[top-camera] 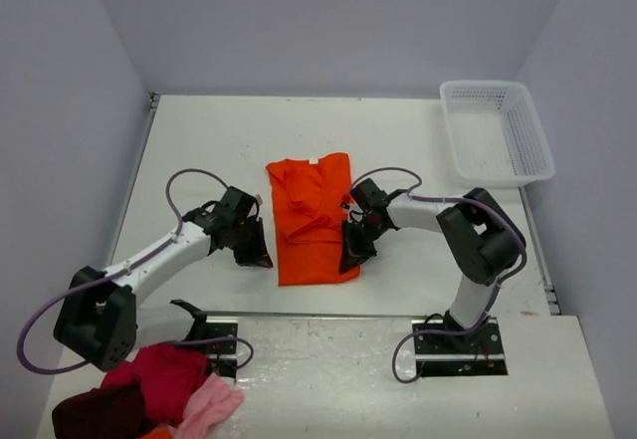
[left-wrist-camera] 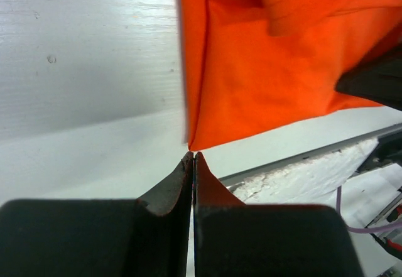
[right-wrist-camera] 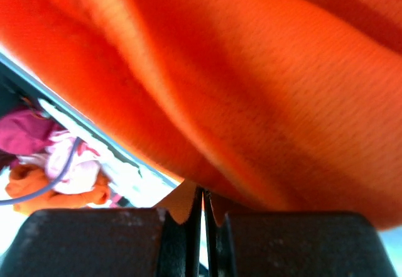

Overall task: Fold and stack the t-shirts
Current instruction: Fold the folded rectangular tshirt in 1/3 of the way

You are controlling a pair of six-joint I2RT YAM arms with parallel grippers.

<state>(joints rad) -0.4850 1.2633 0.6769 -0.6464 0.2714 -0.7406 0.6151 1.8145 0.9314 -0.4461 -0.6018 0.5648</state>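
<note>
Left wrist view alone: closed left claw [left-wrist-camera: 193, 159] just beside the orange t-shirt [left-wrist-camera: 264, 70]; right claw [right-wrist-camera: 202, 193] closed too.

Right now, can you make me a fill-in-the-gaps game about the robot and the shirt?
The t-shirt is bright ___.
The basket at the far right corner is ___.
The left gripper and right gripper are both ___, not open.
The clothes pile lies on the robot's ___ side.
Missing words: orange; white; shut; left.
</note>
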